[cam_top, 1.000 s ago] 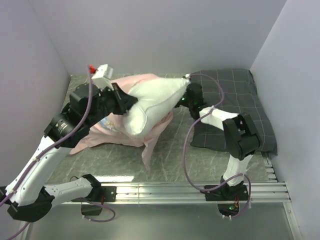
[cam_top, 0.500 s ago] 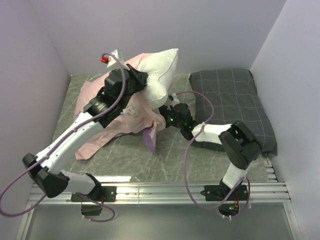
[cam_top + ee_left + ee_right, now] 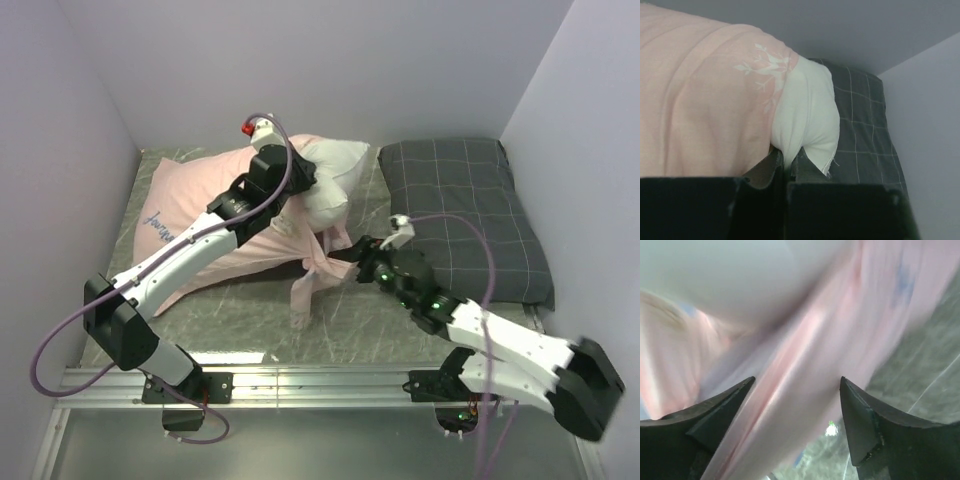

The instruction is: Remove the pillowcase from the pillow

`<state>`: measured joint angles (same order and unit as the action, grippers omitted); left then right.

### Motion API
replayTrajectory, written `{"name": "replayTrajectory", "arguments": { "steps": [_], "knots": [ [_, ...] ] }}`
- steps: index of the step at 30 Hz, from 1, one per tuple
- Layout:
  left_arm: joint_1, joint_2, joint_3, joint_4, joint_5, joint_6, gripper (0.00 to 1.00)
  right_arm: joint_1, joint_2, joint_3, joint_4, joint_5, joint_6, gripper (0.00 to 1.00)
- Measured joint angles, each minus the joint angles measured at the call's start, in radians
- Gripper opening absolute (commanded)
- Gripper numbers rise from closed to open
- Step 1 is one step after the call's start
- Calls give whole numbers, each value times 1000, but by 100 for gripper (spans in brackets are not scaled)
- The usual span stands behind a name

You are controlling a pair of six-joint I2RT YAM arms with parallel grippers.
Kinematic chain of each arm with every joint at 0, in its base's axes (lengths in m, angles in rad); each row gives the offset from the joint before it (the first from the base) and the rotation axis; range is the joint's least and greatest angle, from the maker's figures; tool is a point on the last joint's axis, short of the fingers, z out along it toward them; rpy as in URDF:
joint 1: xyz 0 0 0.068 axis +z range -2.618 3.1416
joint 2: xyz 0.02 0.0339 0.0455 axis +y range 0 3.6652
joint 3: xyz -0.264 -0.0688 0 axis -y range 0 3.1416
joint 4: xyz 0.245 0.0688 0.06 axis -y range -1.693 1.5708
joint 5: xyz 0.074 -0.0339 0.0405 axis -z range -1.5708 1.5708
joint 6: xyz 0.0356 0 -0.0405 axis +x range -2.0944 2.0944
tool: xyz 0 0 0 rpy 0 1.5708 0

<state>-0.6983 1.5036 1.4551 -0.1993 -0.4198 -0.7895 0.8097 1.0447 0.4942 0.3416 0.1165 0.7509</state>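
The white pillow (image 3: 338, 178) sits mostly inside the pink pillowcase (image 3: 200, 225), with one plump end poking out right at my left gripper (image 3: 292, 190). That gripper's clenched on the white end, with the arm stretched toward the far wall. My right gripper (image 3: 360, 262) is released, jaws spread, down low. The case's loose flap is just ahead of it, and the grey checked pillow (image 3: 465, 215) is off to its right.

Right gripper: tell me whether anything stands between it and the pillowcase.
Nothing visible does. The right gripper, open, points straight at the pillowcase, its pink fabric directly ahead between the fingers.
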Motion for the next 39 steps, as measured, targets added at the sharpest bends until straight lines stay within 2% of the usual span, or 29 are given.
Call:
{"name": "replayTrajectory", "arguments": {
  "steps": [3,6,12,19,25,30,36,39],
  "knots": [
    [-10,0,-30,29,45,-5,1,4,-192,20,-134,79,-44,86],
    [-23,1,-49,68,89,-13,0,5,-264,84,-249,133,-113,88],
    [-18,27,-60,82,105,-17,0,20,-166,235,-288,94,-199,88],
    [0,65,-42,55,79,-13,0,48,-169,110,-294,88,-198,90],
    [1,65,-41,51,83,-13,0,48,-177,177,-304,165,-262,93],
    [1,65,-41,48,92,-13,1,47,-102,287,-274,211,-323,94],
    [-2,60,-43,36,117,-11,0,27,109,420,-253,227,-362,94],
    [-4,43,-55,27,128,-9,0,0,185,442,-252,220,-367,88]
  ]
}}
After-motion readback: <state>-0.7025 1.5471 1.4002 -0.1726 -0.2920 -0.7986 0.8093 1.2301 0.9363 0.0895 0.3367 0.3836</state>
